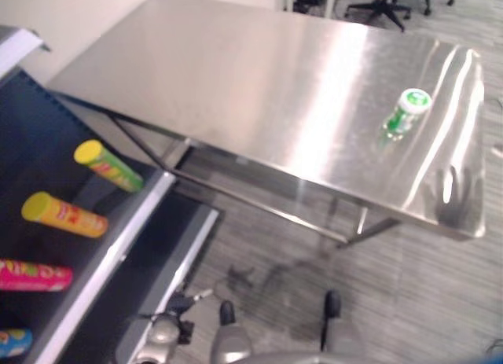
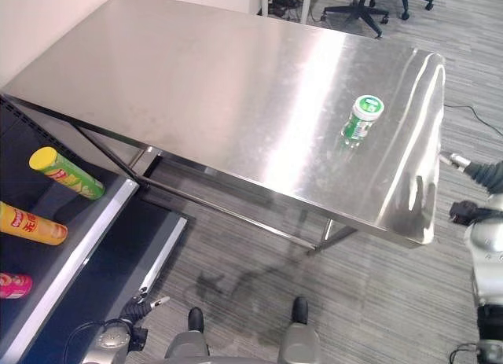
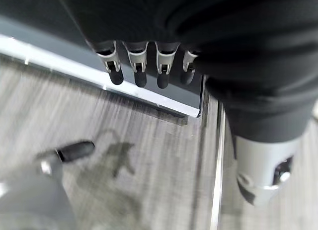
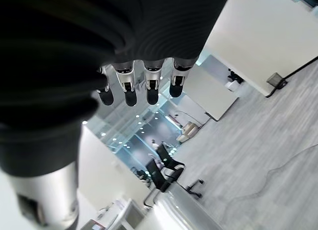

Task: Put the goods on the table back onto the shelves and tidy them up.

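Note:
A small green jar with a white lid [image 1: 405, 112] rests near the right end of the steel table [image 1: 236, 81], alone on the top. To the left, a dark shelf [image 1: 31, 144] holds chip tubes standing upright: a yellow-green one [image 1: 108, 166], a yellow-orange one [image 1: 64, 215], a pink one [image 1: 35, 275] and a blue one [image 1: 14, 342]. My left hand [image 3: 139, 71] hangs low beside the shelf's white rail, fingers straight and empty. My right hand [image 4: 130, 88] hangs off the table's right end, its fingers also straight with nothing in them.
The shelf's white front rails [image 1: 118, 262] jut out toward the table's left legs [image 1: 169, 156], leaving a narrow gap. Grey floor [image 2: 259, 262] runs under and in front of the table. Office chairs [image 2: 357, 2] stand beyond the far edge.

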